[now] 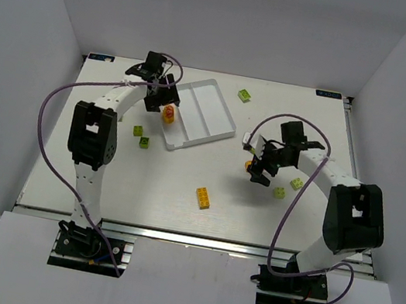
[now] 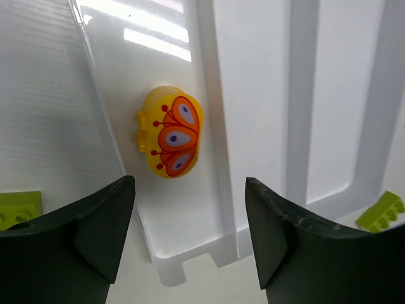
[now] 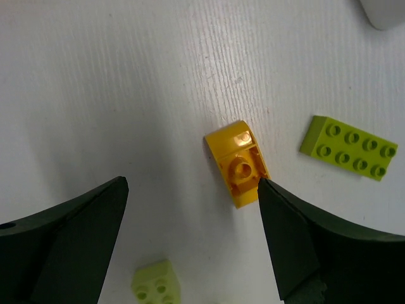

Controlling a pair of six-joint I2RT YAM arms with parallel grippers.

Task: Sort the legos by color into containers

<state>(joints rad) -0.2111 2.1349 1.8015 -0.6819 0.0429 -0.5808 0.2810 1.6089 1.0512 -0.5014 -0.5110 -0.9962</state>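
Observation:
The white tray (image 1: 209, 110) lies at the back middle of the table. A yellow rounded lego with an orange butterfly print (image 1: 169, 114) lies in its left compartment, clear in the left wrist view (image 2: 172, 140). My left gripper (image 1: 163, 100) hovers over that end of the tray (image 2: 253, 95), open and empty (image 2: 190, 244). My right gripper (image 1: 259, 174) is open (image 3: 193, 244) just above the table. An upturned orange-yellow lego (image 3: 237, 163) lies by its right fingertip (image 3: 278, 209); it also shows in the top view (image 1: 248, 165).
Loose lime green legos lie left of the tray (image 1: 137, 131) (image 1: 144, 142), behind it (image 1: 244, 95) and by the right arm (image 1: 296, 183) (image 1: 279, 192). An orange-yellow brick (image 1: 203, 198) lies mid-table. A green plate (image 3: 349, 156) and a small green lego (image 3: 155, 286) flank the right gripper.

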